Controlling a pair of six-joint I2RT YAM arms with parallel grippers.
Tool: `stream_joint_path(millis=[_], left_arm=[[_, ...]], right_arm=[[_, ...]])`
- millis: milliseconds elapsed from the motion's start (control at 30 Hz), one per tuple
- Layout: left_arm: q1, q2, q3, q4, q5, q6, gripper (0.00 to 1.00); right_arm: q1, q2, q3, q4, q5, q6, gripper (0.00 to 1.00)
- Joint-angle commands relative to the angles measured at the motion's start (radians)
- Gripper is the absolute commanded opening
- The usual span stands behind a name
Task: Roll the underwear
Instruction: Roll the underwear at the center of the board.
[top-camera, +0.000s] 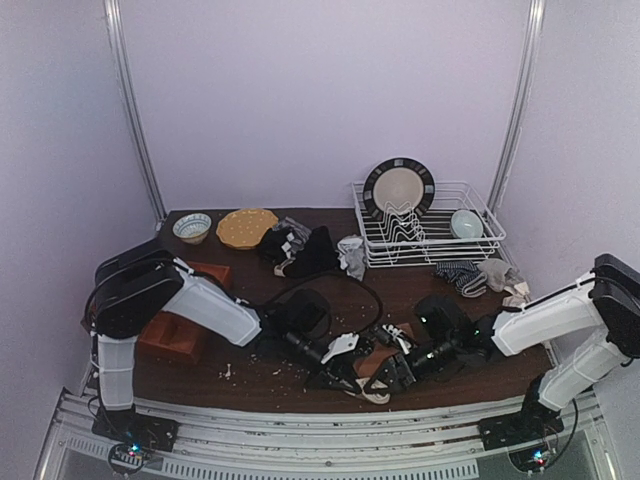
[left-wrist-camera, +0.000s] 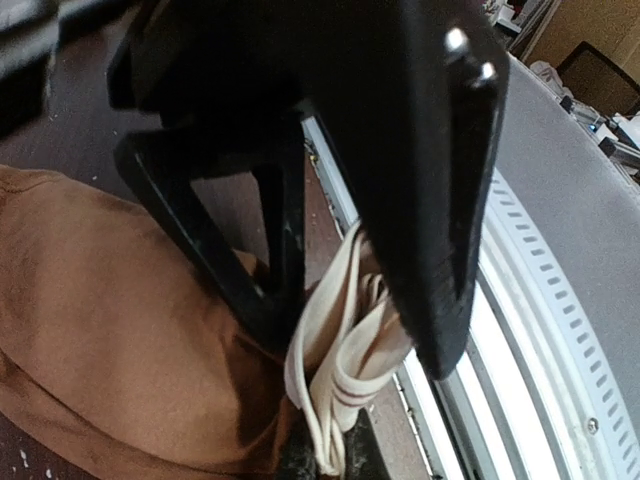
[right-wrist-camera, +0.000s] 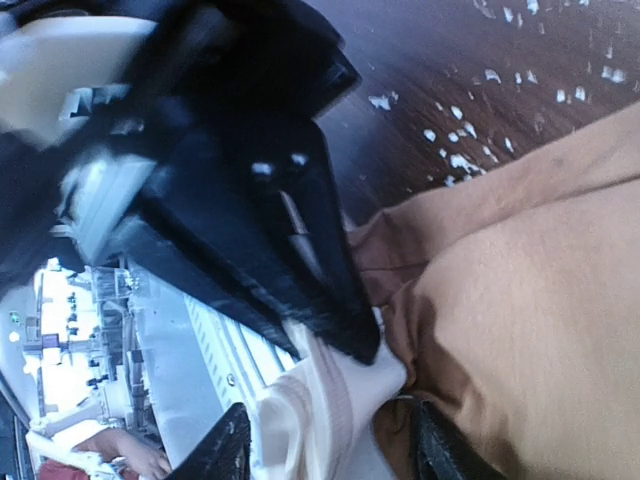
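Left gripper (left-wrist-camera: 352, 340) and right gripper (right-wrist-camera: 352, 398) pinch the tan-brown underwear (left-wrist-camera: 100, 330) by its near-pointing cream waistband (left-wrist-camera: 335, 392)

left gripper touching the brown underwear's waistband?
Touching. Left wrist view: the cream waistband of the brown underwear sits pinched in the left gripper.

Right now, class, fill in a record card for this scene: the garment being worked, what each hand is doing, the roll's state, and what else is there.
garment in work: tan-brown underwear, at the near edge of the table
left hand: shut on the cream waistband
right hand: gripping the same waistband
roll state: bunched, not yet a tidy roll
waiting at back: black garments, grey garment
also there: dish rack, yellow plate, patterned bowl
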Motion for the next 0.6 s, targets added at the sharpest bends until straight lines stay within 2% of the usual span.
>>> stream_joint_path(millis=[0, 100, 267, 400, 567], left_arm=[[-0.002, 0.019, 0.010, -0.030, 0.058, -0.083, 0.00], [-0.002, 0.020, 0.028, -0.078, 0.094, -0.118, 0.00], [-0.002, 0.030, 0.089, -0.216, 0.151, -0.135, 0.00], [-0.001, 0.069, 0.180, -0.376, 0.201, -0.171, 0.00], [-0.002, 0.152, 0.304, -0.561, 0.235, -0.225, 0.00]], right_arm=[[0.014, -0.110, 0.007, -0.107, 0.141, -0.005, 0.57], [0.038, -0.202, -0.008, -0.163, 0.226, -0.009, 0.65], [0.182, -0.371, 0.035, -0.392, 0.560, -0.074, 0.66], [0.305, -0.458, 0.051, -0.493, 0.773, -0.112, 0.62], [0.450, -0.463, 0.075, -0.539, 0.963, -0.185, 0.51]])
